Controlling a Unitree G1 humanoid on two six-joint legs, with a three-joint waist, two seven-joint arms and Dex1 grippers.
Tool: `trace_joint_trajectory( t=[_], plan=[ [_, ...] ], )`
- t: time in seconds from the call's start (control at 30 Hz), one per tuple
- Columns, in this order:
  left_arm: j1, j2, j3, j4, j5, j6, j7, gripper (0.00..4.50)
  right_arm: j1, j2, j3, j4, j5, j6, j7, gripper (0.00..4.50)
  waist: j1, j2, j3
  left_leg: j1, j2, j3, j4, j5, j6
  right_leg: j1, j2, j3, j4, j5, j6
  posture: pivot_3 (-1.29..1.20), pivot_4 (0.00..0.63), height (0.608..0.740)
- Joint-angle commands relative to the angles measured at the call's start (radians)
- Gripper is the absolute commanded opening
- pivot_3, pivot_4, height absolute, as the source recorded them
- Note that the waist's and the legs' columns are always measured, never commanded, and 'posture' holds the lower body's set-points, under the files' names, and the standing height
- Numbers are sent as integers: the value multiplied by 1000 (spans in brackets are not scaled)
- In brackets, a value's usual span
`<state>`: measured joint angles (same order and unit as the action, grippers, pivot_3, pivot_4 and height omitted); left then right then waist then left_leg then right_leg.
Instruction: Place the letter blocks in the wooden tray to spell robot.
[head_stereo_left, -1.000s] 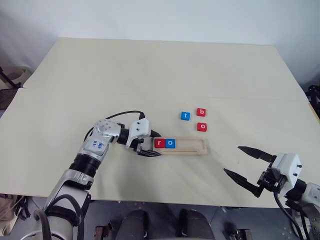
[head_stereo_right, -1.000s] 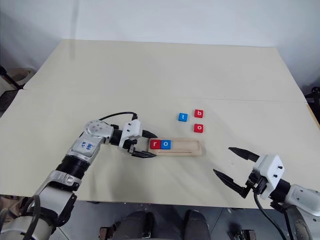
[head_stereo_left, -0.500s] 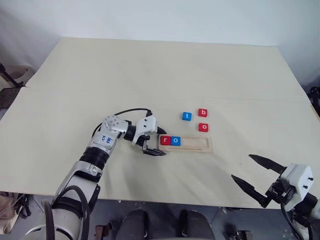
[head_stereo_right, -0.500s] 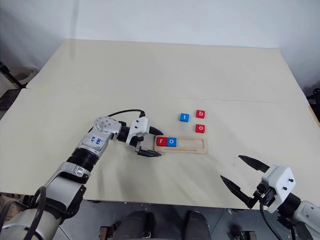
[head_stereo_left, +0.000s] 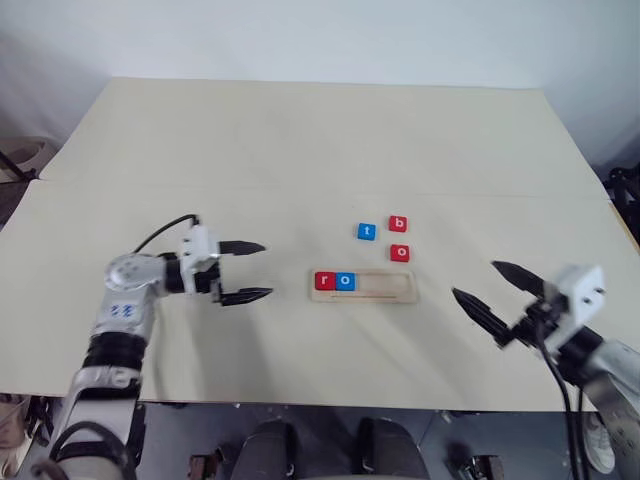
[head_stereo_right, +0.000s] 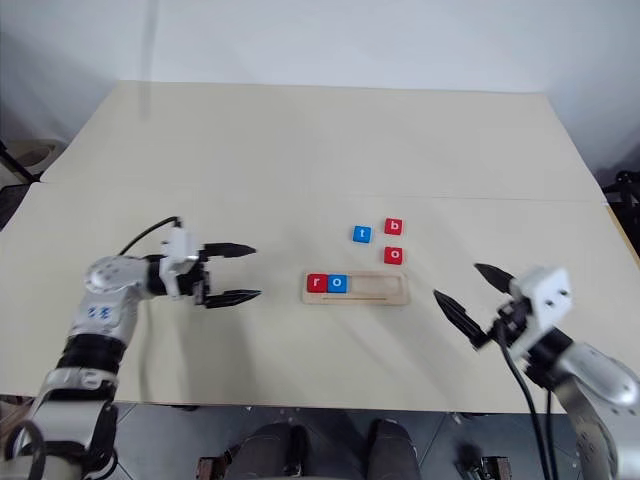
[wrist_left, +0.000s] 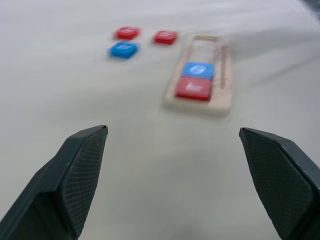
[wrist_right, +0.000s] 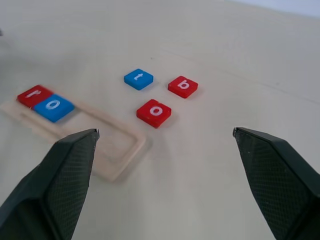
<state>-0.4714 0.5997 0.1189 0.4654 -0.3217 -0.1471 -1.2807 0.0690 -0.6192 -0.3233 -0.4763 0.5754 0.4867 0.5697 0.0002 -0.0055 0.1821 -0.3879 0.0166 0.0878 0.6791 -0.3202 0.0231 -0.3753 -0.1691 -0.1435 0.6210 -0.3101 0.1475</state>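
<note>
- Your left gripper (head_stereo_left: 243, 271), jaws spread and empty, sits well left of the wooden tray (head_stereo_left: 363, 285).
- The tray holds r and o; its next slot is bare.
- The red o block (head_stereo_left: 398, 224) lies just beyond the tray; your right gripper (head_stereo_left: 483, 288), jaws spread, is nearer.

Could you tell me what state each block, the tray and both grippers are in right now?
red r block: in the wooden tray, first slot.
blue o block: in tray, touching r.
wooden tray: flat, rest of groove unfilled.
blue t block: loose on table.
red b block: loose.
red o block: loose.
left gripper: open, holding nothing.
right gripper: open, holding nothing.
</note>
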Motion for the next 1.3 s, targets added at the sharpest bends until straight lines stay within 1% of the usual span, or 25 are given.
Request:
trace_joint_trajectory(
  t=[0.03, 0.17, 0.33, 0.47, 0.73, 1.13, 1.2, 1.3],
  plan=[
    [86, 21, 67, -143, -81, 48, 27, 4476, -110, 2, 54, 20, -14, 112, -89, 4500, 2, 0, 0, 0, 0, 0, 0, 0, 0, 0, 0, 0, 0, 0, 0, 0, 150, 740],
    [206, 23, 142, -279, -154, 111, 87, 4476, -269, 46, 131, 98, -46, 201, -168, 4500, -1, 0, 0, -1, 1, 0, 0, 0, 1, 0, -1, 0, 0, 0, 0, 0, 150, 740],
    [271, 18, 159, -375, -171, 143, 142, 4476, -333, 55, 155, 95, -50, 265, -194, 4500, 4, 0, 0, -2, 1, 0, 0, -1, 1, -1, -1, 0, 0, 0, 0, 0, 150, 740],
    [284, 20, 147, -424, -201, 191, 143, 4476, -355, 51, 155, 97, -50, 293, -195, 4500, -1, 0, 0, -1, -1, 1, -1, -1, 1, -1, -1, 0, 0, 0, 0, 0, 150, 740],
    [264, 7, 128, -472, -209, 214, 163, 4476, -424, 85, 192, 102, -51, 343, -204, 4500, -3, 0, 0, -1, -1, 2, -1, -1, 0, -2, 0, 1, 0, 0, 0, 0, 150, 740],
    [269, -6, 114, -494, -200, 211, 187, 4476, -435, 83, 216, 127, -98, 328, -193, 4500, -3, 0, 0, -1, -1, 3, -1, -1, 0, -2, 0, 2, -1, 0, 0, 0, 150, 740],
    [269, -9, 110, -496, -199, 209, 192, 4476, -445, 96, 220, 133, -102, 337, -204, 4500, -2, 0, 0, -1, -1, 3, -1, -1, 0, -2, 0, 2, -1, 0, 0, 0, 150, 740],
    [267, -13, 102, -498, -193, 206, 199, 4476, -495, 151, 232, 157, -109, 416, -274, 4500, -4, 0, 0, -1, -1, 3, -1, -1, 0, -2, 0, 2, -1, 0, 0, 0, 150, 740]
  ],
)
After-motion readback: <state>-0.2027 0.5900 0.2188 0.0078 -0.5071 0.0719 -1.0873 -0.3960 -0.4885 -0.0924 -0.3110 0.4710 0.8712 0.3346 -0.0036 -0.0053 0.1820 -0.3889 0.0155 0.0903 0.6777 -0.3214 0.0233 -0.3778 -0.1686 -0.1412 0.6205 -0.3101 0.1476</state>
